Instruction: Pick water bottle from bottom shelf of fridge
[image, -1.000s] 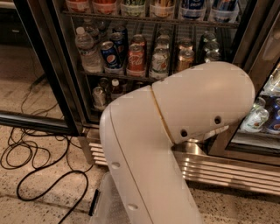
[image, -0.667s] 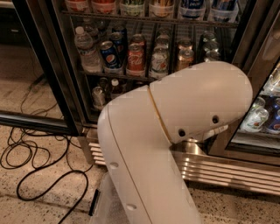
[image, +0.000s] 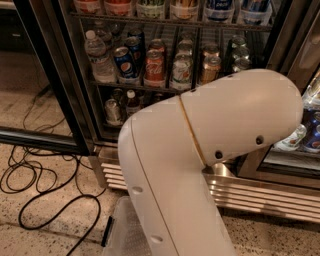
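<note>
Arm casing (image: 200, 150), white and rounded, fills the near middle of the view and blocks much of the fridge (image: 80, 100) behind it. The gripper is somewhere past that bent elbow, out of sight, so I cannot tell whether the jaws are wide, narrow or holding anything.

The fridge stands with its black frame and glass front facing me, and its ribbed steel grille (image: 260, 195) runs along the floor to the right of the arm. Only the left end of the bottom shelf (image: 107, 127) shows. On it a metal can (image: 112, 111) stands just beside a dark bottle (image: 131, 102) with a white cap. The rest of that shelf is covered by the arm, and I cannot pick out the water bottle anywhere on the part I can see.

On the rack above, a clear bottle (image: 97, 57) with a white cap stands at the far left, next to a row of soda cans (image: 154, 67).

Black cables (image: 30, 175) loop over the speckled floor to the left.
</note>
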